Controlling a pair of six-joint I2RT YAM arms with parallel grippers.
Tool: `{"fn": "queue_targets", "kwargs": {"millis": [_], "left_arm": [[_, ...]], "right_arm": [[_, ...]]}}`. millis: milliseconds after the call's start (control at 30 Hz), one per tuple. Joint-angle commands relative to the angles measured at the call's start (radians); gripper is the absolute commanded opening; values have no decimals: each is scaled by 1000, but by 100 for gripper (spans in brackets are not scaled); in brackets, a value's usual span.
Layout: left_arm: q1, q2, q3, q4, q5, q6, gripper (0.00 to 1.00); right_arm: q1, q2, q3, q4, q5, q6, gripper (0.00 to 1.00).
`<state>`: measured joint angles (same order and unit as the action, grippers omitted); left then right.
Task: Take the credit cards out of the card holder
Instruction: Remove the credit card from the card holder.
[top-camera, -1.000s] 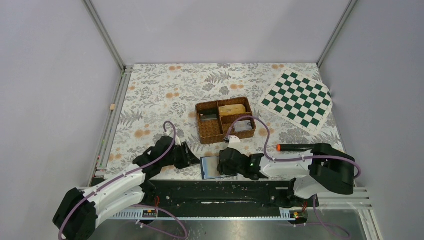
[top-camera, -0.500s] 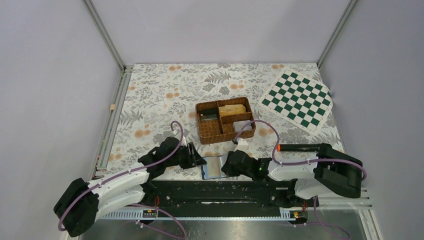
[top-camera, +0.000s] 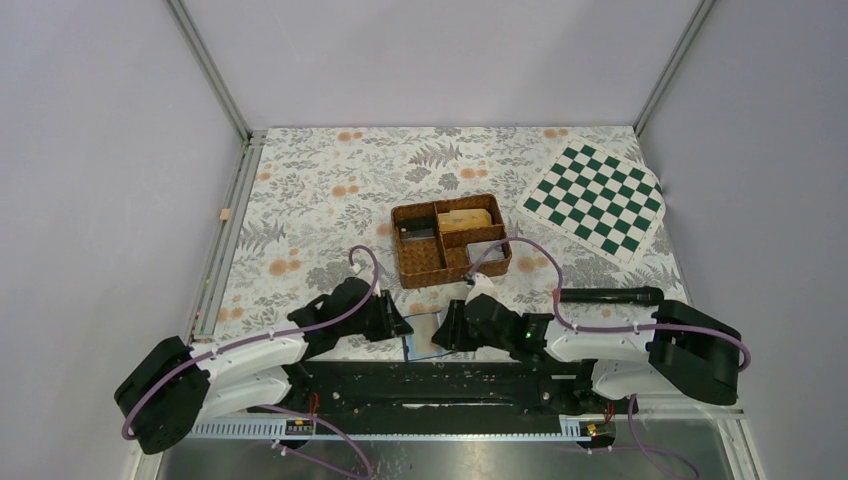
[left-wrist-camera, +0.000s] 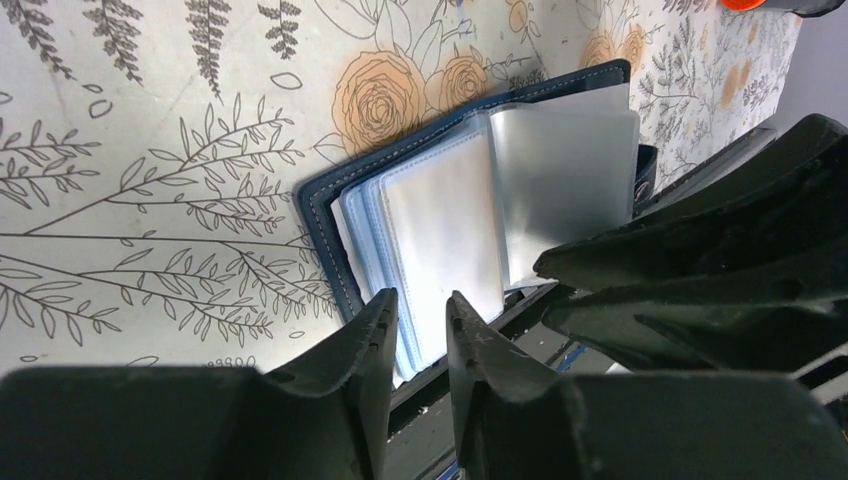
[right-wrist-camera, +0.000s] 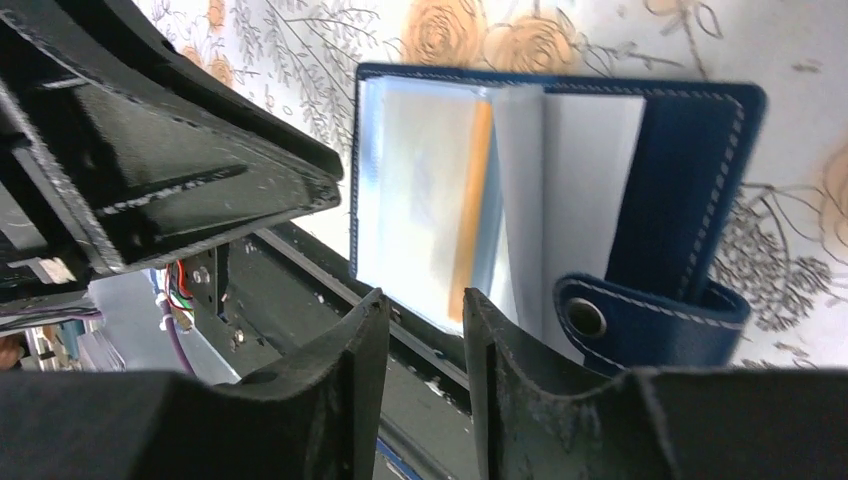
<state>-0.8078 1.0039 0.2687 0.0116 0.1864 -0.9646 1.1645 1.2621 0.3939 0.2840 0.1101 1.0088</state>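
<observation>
Navy card holder (top-camera: 424, 335) lies open, lower centre on the table (top-camera: 300, 200); likely floppy, sleeves (left-wrist-camera: 450, 220) slippery, so pinch a card (right-wrist-camera: 478, 220) by its edge. Left end effector (left-wrist-camera: 415, 330), right end effector (right-wrist-camera: 427, 330): fingers nearly together, grip unclear.

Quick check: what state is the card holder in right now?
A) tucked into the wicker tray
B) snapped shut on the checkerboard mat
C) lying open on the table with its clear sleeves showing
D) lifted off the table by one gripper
C: the card holder lies open on the table, clear sleeves fanned up, snap tab undone.
</observation>
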Motion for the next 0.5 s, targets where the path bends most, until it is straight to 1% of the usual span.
{"fn": "queue_targets", "kwargs": {"millis": [0, 133, 267, 367, 467], "left_arm": [[-8, -3, 12, 63, -30, -10, 23], [-9, 32, 26, 65, -26, 2, 20], [-11, 46, 33, 65, -30, 1, 20], [-16, 41, 29, 67, -42, -9, 20], [-17, 40, 28, 69, -42, -14, 20]], "right_arm": [[-5, 46, 96, -76, -3, -57, 41], [-5, 77, 108, -105, 64, -75, 41], [-6, 130, 145, -145, 91, -118, 41], [-6, 182, 177, -146, 52, -134, 42], [-6, 200, 172, -98, -3, -123, 41]]}}
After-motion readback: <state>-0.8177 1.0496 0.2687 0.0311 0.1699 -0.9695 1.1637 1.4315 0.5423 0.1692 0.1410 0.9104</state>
